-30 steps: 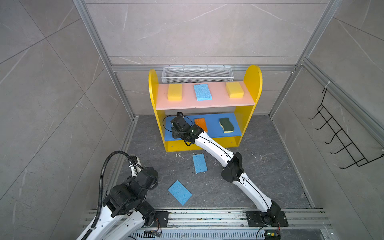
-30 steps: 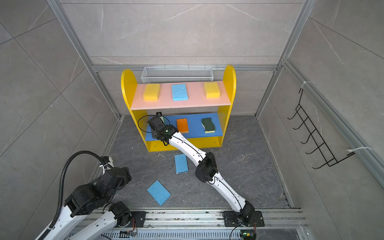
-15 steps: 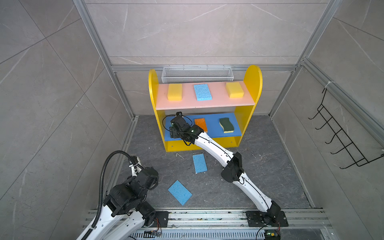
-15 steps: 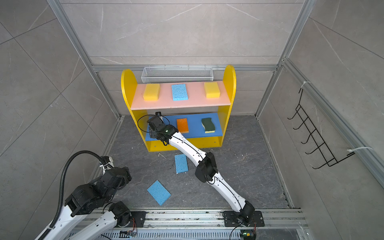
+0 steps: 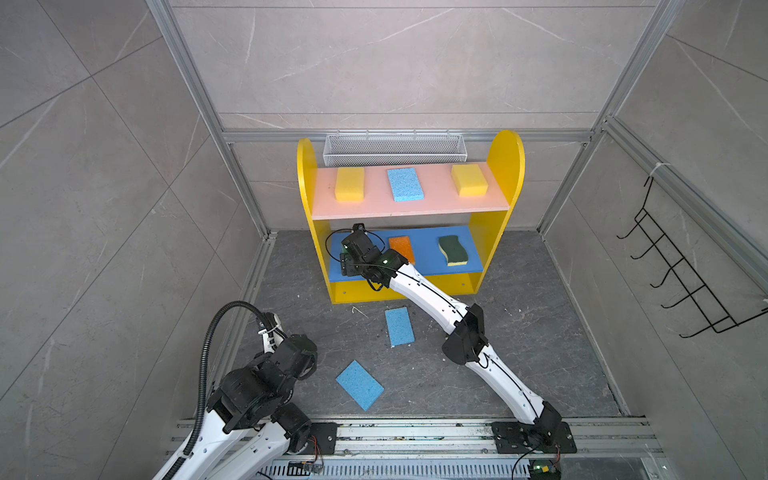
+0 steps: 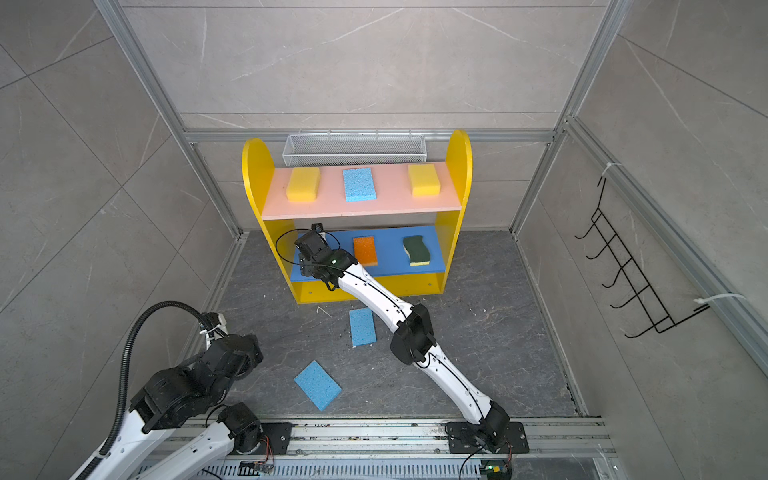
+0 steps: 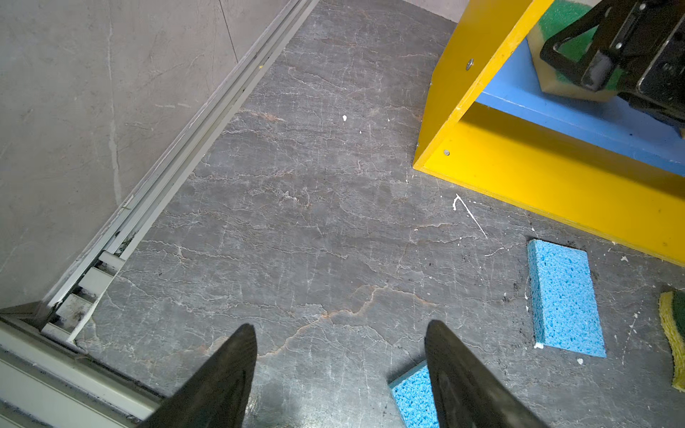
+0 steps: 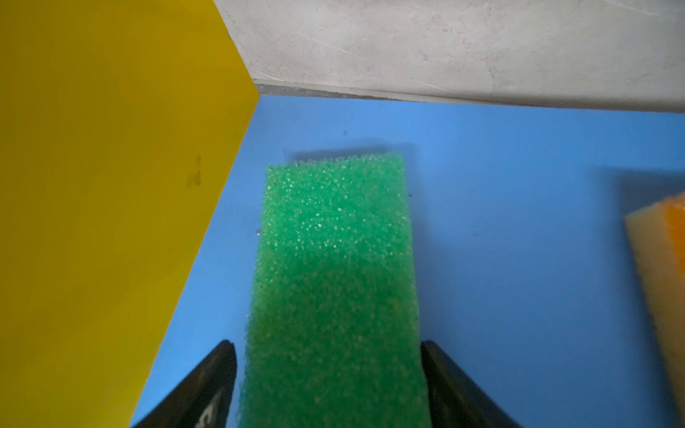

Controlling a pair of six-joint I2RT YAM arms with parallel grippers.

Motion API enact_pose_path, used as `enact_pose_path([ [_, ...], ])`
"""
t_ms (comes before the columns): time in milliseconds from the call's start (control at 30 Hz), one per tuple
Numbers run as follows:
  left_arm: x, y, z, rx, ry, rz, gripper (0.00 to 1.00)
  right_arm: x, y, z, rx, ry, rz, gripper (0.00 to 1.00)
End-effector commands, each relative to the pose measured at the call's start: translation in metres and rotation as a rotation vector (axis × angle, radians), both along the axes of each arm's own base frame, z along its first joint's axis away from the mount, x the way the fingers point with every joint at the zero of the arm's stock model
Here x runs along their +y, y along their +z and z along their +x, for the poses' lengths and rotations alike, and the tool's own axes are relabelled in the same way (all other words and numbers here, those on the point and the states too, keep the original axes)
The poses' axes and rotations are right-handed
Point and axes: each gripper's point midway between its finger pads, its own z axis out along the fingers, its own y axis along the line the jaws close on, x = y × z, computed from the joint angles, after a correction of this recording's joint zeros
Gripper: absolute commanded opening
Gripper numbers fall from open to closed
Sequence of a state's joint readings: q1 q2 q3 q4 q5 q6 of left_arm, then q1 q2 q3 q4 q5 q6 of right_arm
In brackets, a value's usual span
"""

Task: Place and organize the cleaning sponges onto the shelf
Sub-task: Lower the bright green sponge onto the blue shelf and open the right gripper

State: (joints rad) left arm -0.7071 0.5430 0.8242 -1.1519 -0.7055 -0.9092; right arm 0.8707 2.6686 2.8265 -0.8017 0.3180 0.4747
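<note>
Green sponge (image 8: 333,278) lies flat on the shelf's (image 5: 305,174) blue middle board (image 8: 519,222), close to the yellow side panel (image 8: 92,185). Right gripper (image 8: 326,344) straddles it with jaws parted, blue showing beside one finger (image 8: 215,374). Probably best to withdraw straight back without dragging it. Left gripper (image 7: 340,324) hangs open, empty. One finger's white marking is unreadable.

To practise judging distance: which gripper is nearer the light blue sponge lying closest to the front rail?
Left. The left gripper hovers just beside that light blue sponge; the right gripper is far off inside the shelf, astride the green sponge.
</note>
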Motion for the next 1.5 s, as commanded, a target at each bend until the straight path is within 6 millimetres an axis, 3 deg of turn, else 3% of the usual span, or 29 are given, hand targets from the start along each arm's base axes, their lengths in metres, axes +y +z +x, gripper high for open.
enact_pose_path([
  [0, 0.004, 0.005, -0.001, -0.018, 0.018, 0.005, 0.75, -0.009, -0.024, -0.005, 0.067, -0.032, -0.038, 0.76],
  [467, 0.004, 0.005, -0.001, -0.02, 0.014, 0.004, 0.75, -0.018, -0.038, -0.007, 0.116, -0.138, -0.018, 0.71],
  [1467, 0.005, 0.006, -0.003, -0.033, 0.009, -0.016, 0.75, -0.02, -0.026, -0.032, 0.183, -0.126, -0.019, 0.77],
])
